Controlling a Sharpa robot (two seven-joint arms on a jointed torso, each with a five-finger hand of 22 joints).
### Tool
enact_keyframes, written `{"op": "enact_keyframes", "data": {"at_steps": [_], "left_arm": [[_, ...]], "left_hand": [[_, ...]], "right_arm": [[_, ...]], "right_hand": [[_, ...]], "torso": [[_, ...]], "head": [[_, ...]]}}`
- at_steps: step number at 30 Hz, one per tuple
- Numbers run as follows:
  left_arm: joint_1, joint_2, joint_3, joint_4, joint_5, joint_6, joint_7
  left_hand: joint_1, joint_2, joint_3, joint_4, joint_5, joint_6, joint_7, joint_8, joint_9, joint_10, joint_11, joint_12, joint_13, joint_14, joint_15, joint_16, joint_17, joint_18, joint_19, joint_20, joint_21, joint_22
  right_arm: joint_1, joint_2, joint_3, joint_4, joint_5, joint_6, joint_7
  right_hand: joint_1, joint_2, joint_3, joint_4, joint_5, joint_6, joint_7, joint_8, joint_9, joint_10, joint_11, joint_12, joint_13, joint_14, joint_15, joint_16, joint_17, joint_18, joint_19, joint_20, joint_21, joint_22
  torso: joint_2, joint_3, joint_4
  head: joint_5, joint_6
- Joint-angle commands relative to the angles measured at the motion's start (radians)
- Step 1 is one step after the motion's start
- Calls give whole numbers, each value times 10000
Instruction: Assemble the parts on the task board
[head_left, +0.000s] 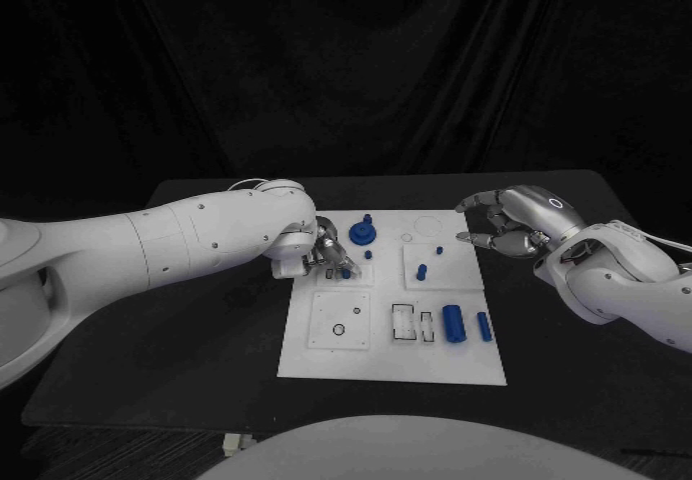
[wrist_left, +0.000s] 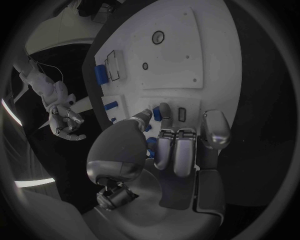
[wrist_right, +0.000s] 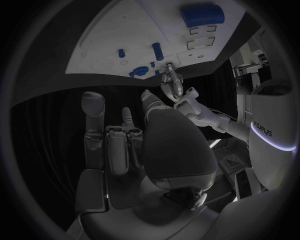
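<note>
The white task board (head_left: 325, 365) lies mid-table. My left hand (head_left: 320, 250) reaches over its far left part. Its thumb and a finger are opening above a small blue part (wrist_left: 156, 115) on the board (wrist_left: 175, 55). Beside that hand a blue gear with a peg (head_left: 362, 233) stands in the board. My right hand (head_left: 508, 225) hovers at the board's far right edge with its fingers curled, and holds nothing. Two blue cylinders (head_left: 454, 323) lie near the board's right edge.
Short blue pegs (head_left: 421, 270) stand in the board's far right panel. A pair of white pieces (head_left: 408, 325) sits in a slot left of the cylinders. A round hole (head_left: 339, 328) opens in the near left panel. Black table (head_left: 216, 330) surrounds the board.
</note>
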Motion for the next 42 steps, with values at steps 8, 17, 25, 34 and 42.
{"op": "enact_keyframes", "data": {"at_steps": [8, 17, 25, 34, 42], "left_arm": [[-46, -148, -13, 154, 28, -339, 44], [311, -734, -10, 880, 28, -1297, 469], [1219, -1339, -10, 1491, 28, -1047, 305], [1431, -1312, -12, 1113, 28, -700, 352], [1225, -962, -13, 239, -543, -690, 668]], "left_hand": [[-548, -2, -898, 613, -461, 78, -70, 255, 563, 1049, -147, 36, 2635, 1057, -82, 27, 2635, -39, 232, -75, 36, 198], [-521, -41, -1203, 789, -469, 233, -158, 429, 787, 1049, -228, 36, 2635, 1057, -156, 27, 2635, -81, 410, -142, 162, 396], [35, 70, -1519, 793, -450, 672, -339, 1674, 1767, 1049, -390, 36, 2635, 1057, -299, 27, 2635, -117, 604, -305, 259, 594], [324, 176, -1692, 803, -446, -185, -204, 697, 1489, 1049, -301, 36, 2635, 1057, -246, 27, 2635, -100, 500, -265, 107, 494], [490, 288, -1920, 878, -444, -370, 45, -418, 662, 1049, -76, 36, 2635, 1057, -52, 27, 2635, -82, 415, -85, -6, 467]], "right_arm": [[-34, -36, 7, -1, -19, 34, -155], [-34, -118, 7, 45, -16, -87, -105], [-31, -233, 8, 132, -13, -187, -79], [-31, -273, 8, 193, -11, -199, -18], [-32, -292, 8, 218, -4, -158, 19]], "right_hand": [[-3, 73, -20, -23, 33, 101, 12, 60, -25, 1040, 100, 26, 2613, 926, 93, -53, 2180, -144, 53, 15, -48, 14], [-39, 57, -45, -15, 24, 126, 14, 68, -43, 1040, 105, 26, 2613, 926, 98, -51, 2182, -144, 54, 20, -54, 18], [-69, 45, -64, -6, 19, 150, 13, 76, -56, 1040, 106, 26, 2613, 927, 100, -49, 2183, -144, 56, 24, -57, 22], [-74, 45, -66, -5, 19, 158, 12, 79, -59, 1040, 106, 26, 2613, 928, 101, -44, 2189, -145, 59, 25, -45, 28], [-84, 54, -68, -4, 32, 196, 10, 95, -70, 1040, 105, 26, 2613, 928, 102, -46, 2187, -143, 59, 27, -55, 30]], "torso": [[2, -2, -1], [0, -9, 3], [-1, 2, -18], [32, 7, -19], [21, -2, 18]], "head": [[-11, -2], [25, -2], [-13, -2], [-4, -2], [70, -2]]}}
